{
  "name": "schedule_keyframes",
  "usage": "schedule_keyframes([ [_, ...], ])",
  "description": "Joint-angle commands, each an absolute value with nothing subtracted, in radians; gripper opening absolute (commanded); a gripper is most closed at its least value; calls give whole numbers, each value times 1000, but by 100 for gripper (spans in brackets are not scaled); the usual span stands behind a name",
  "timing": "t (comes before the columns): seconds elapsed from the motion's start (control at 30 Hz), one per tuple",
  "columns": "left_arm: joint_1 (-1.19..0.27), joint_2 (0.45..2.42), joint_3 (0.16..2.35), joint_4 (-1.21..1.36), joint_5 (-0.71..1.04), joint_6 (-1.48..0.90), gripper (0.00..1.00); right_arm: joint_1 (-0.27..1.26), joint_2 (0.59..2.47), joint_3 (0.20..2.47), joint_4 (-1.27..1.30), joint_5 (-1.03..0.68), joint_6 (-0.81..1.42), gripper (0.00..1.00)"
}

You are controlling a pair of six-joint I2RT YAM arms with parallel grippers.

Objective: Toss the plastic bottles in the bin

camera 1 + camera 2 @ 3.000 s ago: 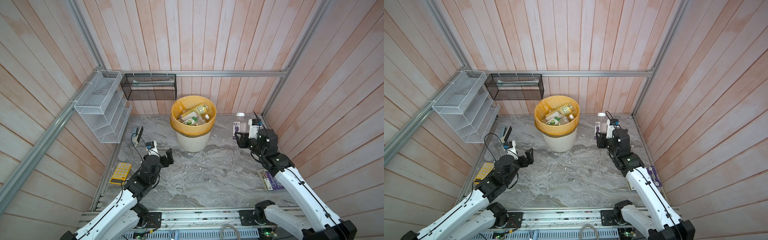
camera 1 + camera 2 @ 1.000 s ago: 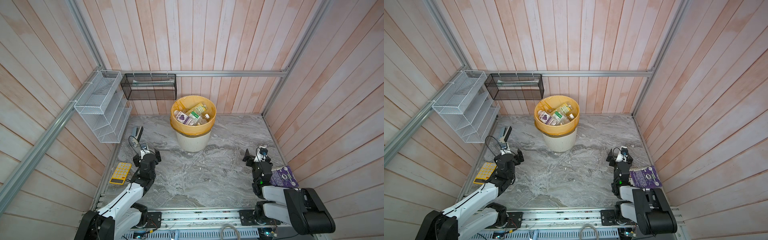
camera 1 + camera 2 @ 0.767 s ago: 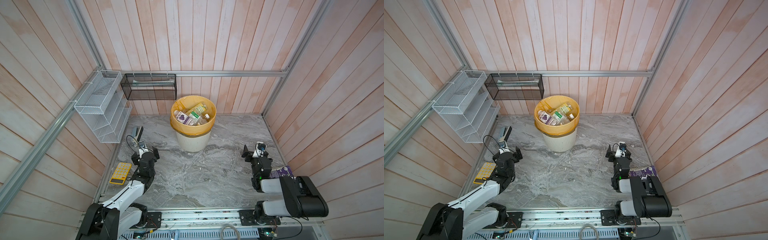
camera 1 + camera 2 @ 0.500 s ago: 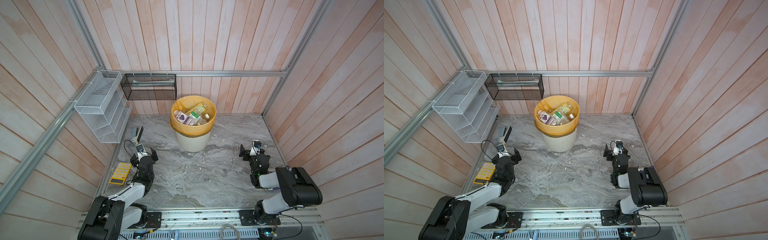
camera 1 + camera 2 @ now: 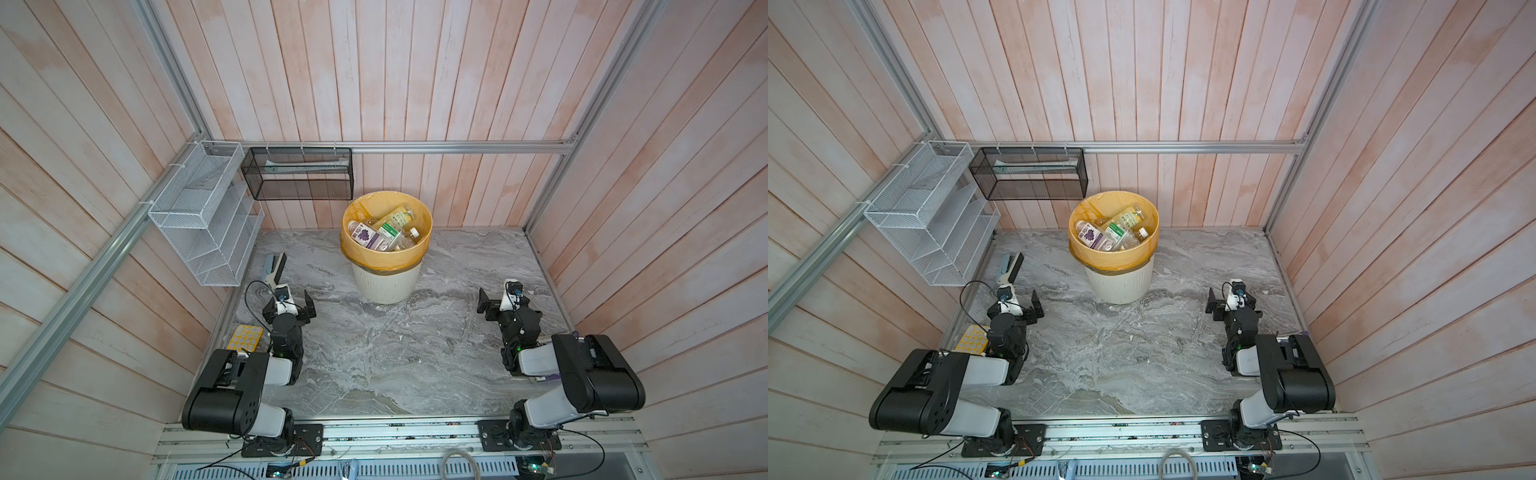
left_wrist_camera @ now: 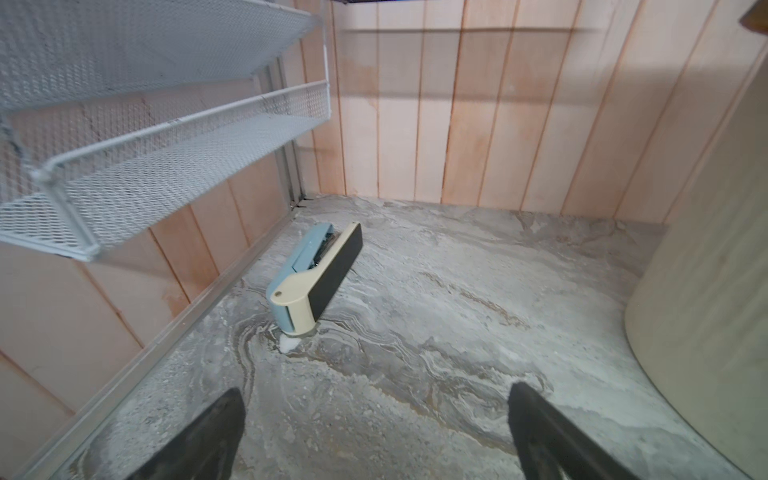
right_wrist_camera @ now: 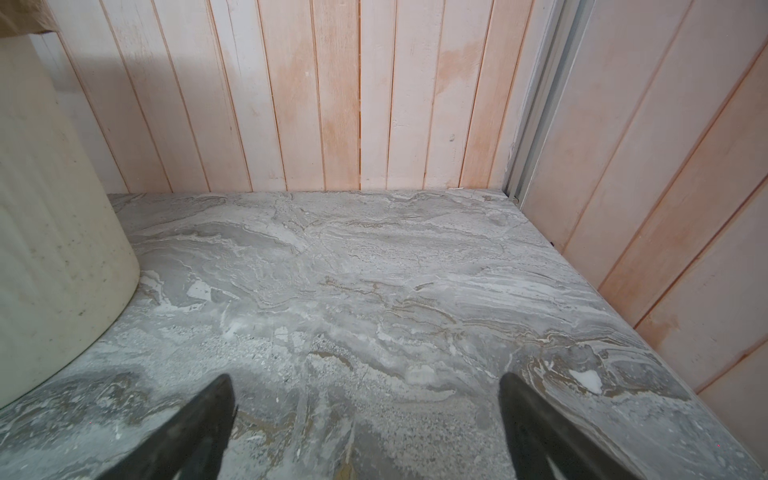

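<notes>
Starting at the left wall, the white wire mesh rack (image 5: 199,216) hangs above the stapler (image 5: 274,266), and the yellow calculator (image 5: 246,337) lies nearer the rail. Neither is ours to move. The left gripper (image 5: 288,305) sits low over the bench (image 5: 395,353) with its jaws wide apart and nothing between them, as the left wrist view confirms. Ahead of it and toward the middle stands the bin (image 5: 386,286). Every one of the plastic bottles (image 5: 384,235) we can find lies inside it, tipped on its side in a heap. The right gripper (image 5: 505,301) mirrors the left, jaws spread and empty. The bin stands forward of both grippers and roughly between them. We see no bottle on the bench within reach of either arm, so we judge the task finished.
</notes>
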State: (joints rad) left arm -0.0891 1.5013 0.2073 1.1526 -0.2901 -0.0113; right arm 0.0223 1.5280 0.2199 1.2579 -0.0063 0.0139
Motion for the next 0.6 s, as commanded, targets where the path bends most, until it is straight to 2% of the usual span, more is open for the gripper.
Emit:
schedule_keyframes([
  [0.0,-53,1556,204,1299,-163,11,100,15,1536,220,1285,-24,3,99],
  [0.1,-25,1539,268,1134,-72,8,100,14,1536,221,1284,-27,4,99],
  [0.2,8,1544,291,1104,-19,-13,100,15,1535,222,1282,-27,3,99],
  [0.57,21,1545,295,1097,0,-23,100,14,1535,222,1282,-27,4,100],
])
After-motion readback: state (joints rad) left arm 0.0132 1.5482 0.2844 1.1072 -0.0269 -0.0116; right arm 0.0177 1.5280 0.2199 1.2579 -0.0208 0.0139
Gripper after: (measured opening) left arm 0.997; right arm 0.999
